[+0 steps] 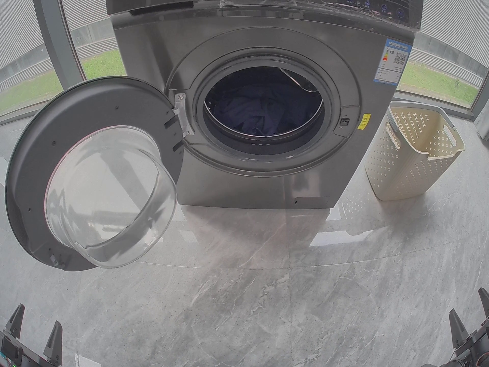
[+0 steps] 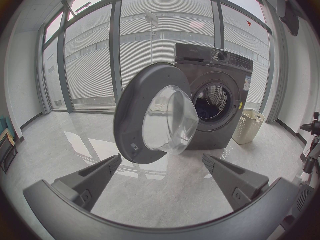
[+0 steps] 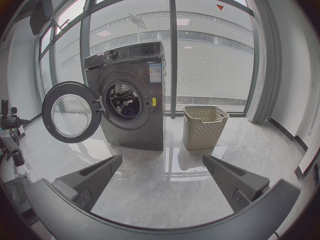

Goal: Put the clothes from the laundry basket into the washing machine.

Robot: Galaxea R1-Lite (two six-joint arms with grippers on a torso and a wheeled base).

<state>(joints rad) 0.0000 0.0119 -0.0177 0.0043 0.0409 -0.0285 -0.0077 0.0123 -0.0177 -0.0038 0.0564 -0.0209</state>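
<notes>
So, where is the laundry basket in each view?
Head view: laundry basket at the right, beside the washing machine.
Left wrist view: laundry basket beside the machine, on the side away from its open door.
Right wrist view: laundry basket likewise, before the window.
Shared landmark: the yellow sticker on the machine's front, nearest the basket.

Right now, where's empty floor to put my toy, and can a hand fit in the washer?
The widest bare floor lies before the washing machine, between the open door and the laundry basket. The drum opening is clear for a hand; dark clothes fill its bottom. Tightest: the gap between machine and basket.
</notes>
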